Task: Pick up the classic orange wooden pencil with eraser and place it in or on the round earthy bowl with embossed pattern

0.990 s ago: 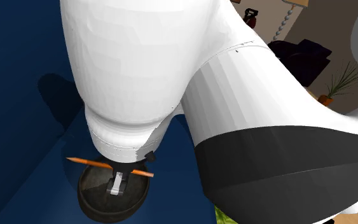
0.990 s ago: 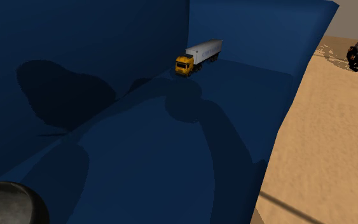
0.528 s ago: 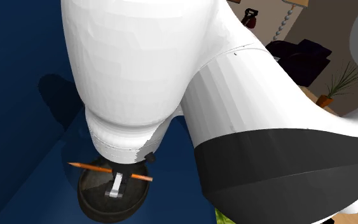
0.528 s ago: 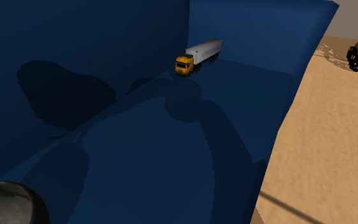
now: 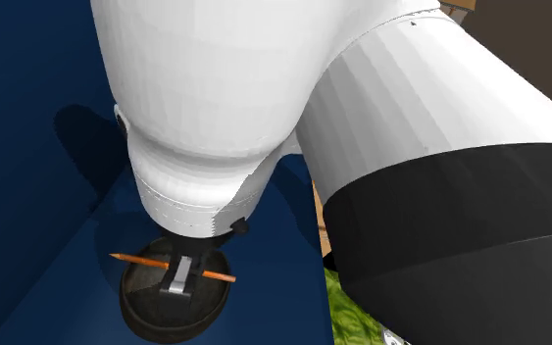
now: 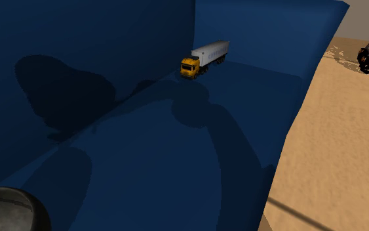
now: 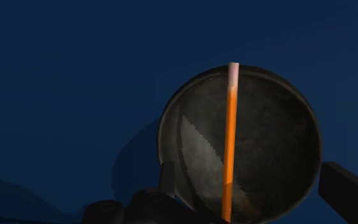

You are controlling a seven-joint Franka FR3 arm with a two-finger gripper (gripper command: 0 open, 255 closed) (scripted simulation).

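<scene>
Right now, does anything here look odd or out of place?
The orange pencil spans the dark round bowl rim to rim like a bridge, not down inside it. The black hand is open, not touching it.

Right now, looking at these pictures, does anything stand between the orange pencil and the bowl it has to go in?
Nothing visible does. The orange pencil spans the dark bowl's opening, eraser end at the rim, with bare bowl surface beneath it. The gripper is open, straddling the pencil without touching it.
</scene>
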